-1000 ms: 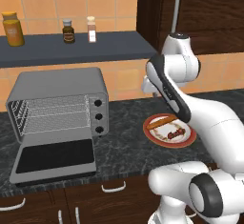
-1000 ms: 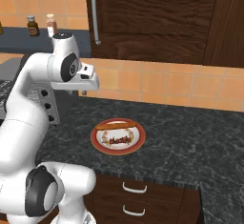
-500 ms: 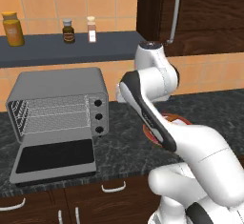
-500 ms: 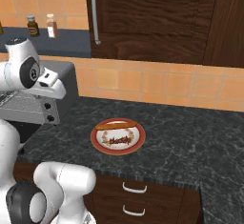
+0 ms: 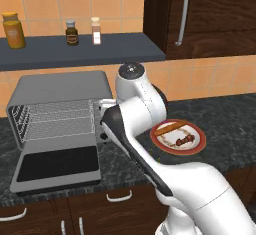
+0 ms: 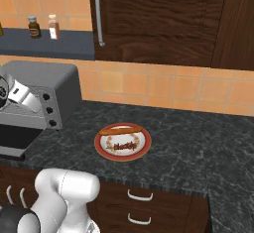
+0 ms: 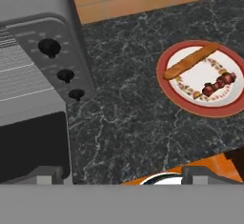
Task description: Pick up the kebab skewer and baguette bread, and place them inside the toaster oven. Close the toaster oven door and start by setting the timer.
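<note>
The kebab skewer [image 7: 219, 83] and the tan baguette bread [image 7: 190, 61] lie side by side on a red-rimmed plate [image 7: 167, 88], also seen from the bases as skewer [image 5: 184, 140], baguette [image 5: 171, 128] and plate [image 6: 103, 149]. The grey toaster oven [image 5: 60, 86] stands left of the plate. Its door [image 5: 57, 163] is dropped flat open and the wire rack [image 5: 54, 119] shows. Three black knobs [image 7: 49, 46] run down its right side. My gripper [image 7: 125, 176] hangs open above the counter between oven and plate, holding nothing.
A dark shelf [image 5: 80, 51] above the oven carries a few jars and bottles. A dark wooden cabinet [image 6: 158, 19] hangs over the counter. Black granite counter [image 6: 198, 143] stretches right of the plate, with drawers [image 6: 144, 207] below.
My arm has swung left from over the plate toward the oven's knob side. The plate, skewer and baguette have not moved, and the door stays open.
</note>
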